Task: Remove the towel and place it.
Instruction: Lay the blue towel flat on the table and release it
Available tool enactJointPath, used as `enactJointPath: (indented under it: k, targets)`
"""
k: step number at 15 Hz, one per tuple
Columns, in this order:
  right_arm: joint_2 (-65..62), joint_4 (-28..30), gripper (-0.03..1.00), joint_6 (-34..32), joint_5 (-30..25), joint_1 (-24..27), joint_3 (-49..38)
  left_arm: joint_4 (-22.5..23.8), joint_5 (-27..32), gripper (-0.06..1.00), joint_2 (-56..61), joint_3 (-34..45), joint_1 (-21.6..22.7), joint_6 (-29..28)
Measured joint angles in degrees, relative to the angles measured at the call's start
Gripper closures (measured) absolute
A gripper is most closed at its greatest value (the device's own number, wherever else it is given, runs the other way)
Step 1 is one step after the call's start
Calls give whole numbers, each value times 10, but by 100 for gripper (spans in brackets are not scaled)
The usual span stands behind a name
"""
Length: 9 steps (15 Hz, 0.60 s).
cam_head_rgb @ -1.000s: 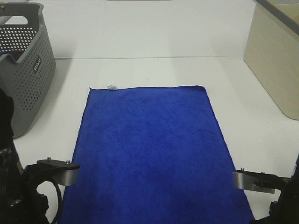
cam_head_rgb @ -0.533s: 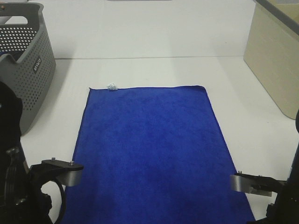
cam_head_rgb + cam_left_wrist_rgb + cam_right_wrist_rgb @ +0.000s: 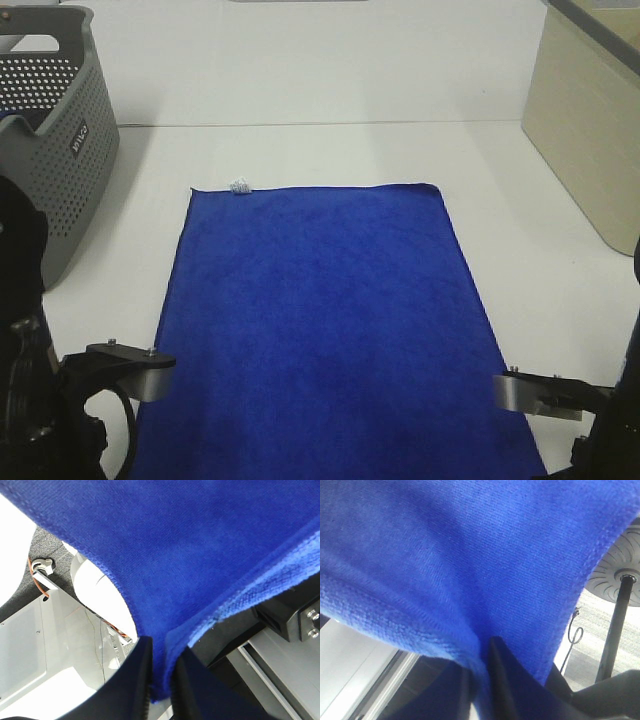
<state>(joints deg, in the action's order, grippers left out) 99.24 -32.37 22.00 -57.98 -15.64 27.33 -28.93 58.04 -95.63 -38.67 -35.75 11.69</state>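
Note:
The towel (image 3: 330, 320) is a large royal-blue cloth lying flat on the white table (image 3: 330, 80), with its small white tag (image 3: 239, 186) at the far left corner. Its near edge hangs over the table's front. My left gripper (image 3: 161, 680) is shut on the towel's near left corner (image 3: 200, 555), with the black fingers (image 3: 130, 685) pinching the stitched hem. My right gripper (image 3: 482, 680) is shut on the near right corner (image 3: 470, 555). In the exterior high view only the arms' wrist brackets show; the gripper tips are hidden below the frame.
A grey perforated basket (image 3: 50, 130) stands at the far left of the table. A beige bin (image 3: 590, 120) stands at the far right. Below the table edge are a metal frame (image 3: 50, 630) and a round stand base (image 3: 620, 570).
Both arms have moved slightly down. The towel still lies flat in the same place. Both grippers remain closed on its corners.

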Motion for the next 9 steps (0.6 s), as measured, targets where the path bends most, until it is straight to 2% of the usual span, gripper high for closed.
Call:
enactJointPath:
  k: [2, 6, 7, 9]
  targets:
    - [0, -2, 73, 5, 0, 0, 0, -1, -5, 73, 0, 0, 0, 0]
    - [0, -14, 37, 3, 0, 0, -1, -30, -31, 37, 0, 0, 0, -1]
    - [0, -14, 34, 3, 0, 0, -1, -31, -31, 31, 0, 0, 0, -1]
    - [0, -14, 31, 3, 0, 0, -1, -36, -31, 26, 0, 0, 0, -1]
